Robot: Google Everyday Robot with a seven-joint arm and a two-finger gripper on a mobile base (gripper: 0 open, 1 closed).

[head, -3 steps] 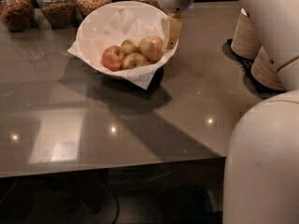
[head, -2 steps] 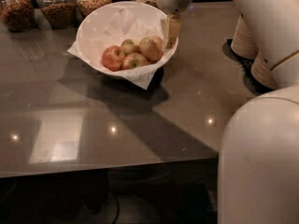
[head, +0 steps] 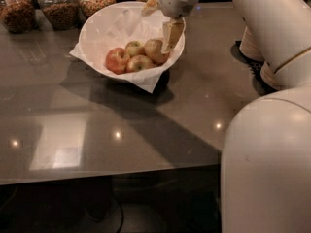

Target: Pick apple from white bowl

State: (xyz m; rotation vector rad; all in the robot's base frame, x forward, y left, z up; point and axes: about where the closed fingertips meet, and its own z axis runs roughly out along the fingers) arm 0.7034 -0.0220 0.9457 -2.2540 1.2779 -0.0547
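Note:
The white bowl, lined with crinkled white paper, stands at the back of the grey table. Several apples lie in it. The apple, golden-tan with a brownish blush, is the rightmost and largest. A redder apple lies at the left, a small pale yellow one behind, and another in front. My gripper hangs over the bowl's right side, open. One beige finger points down right against the apple's right side. The other finger sticks out behind, above the bowl's far rim.
Several glass jars of snacks line the table's back edge. Stacked beige paper bowls stand at the right on a dark mat. My white arm and body fill the right side. The table's front edge is near.
The gripper has shifted slightly left and down, so its lower finger now sits against the golden-tan apple. The arm's white body has moved across the right side. The apples have not moved.

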